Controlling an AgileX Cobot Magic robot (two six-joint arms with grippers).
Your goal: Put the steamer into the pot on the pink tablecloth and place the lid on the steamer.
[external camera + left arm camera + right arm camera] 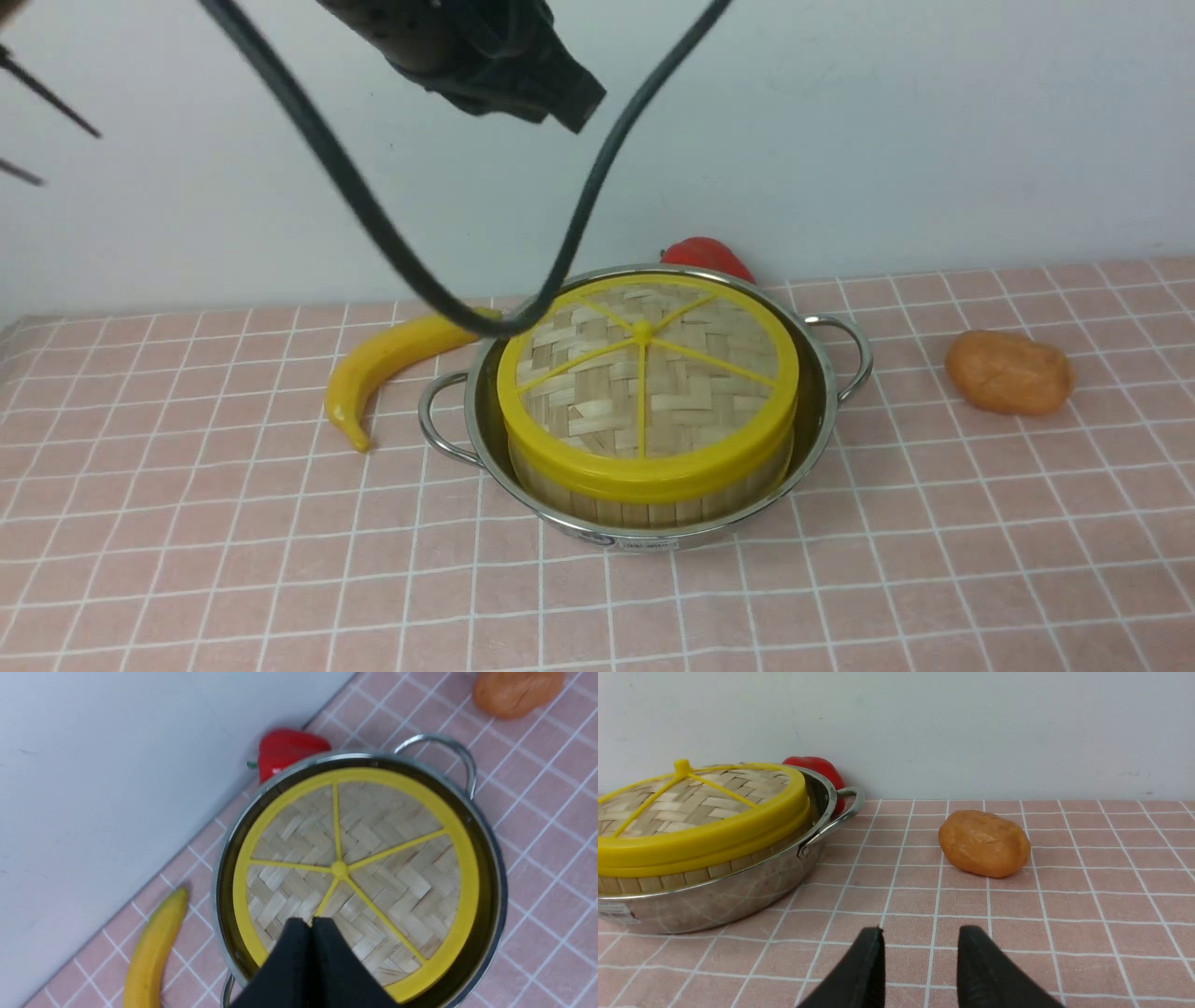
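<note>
Left gripper [312, 926]: jaws pressed together, holding nothing, raised above the near part of the lid [355, 877]. Clear of the weave, by the look of it; probably closed empty because the lid needs no more support.

Right gripper [920, 952]: jaws partly apart, nothing between them, low over the pink tablecloth [1017, 914], well apart from the pot [738, 891]. Likely parked there to keep out of the left arm's way.

Lid: seated flat on the steamer [644, 499], yellow rims stacked one on the other, centre knob up. Steamer: inside the pot, slatted wall showing above the steel rim. Pot: on the pink cloth covering the worktop, both loop handles free.

Around the pot: banana [387, 369] just beside the left handle, red pepper [707, 257] behind the far rim, orange-brown lump [1008, 371] near the right side, apart from the pot.

Judgement: both placements appear done; only retreat of the left arm left.
</note>
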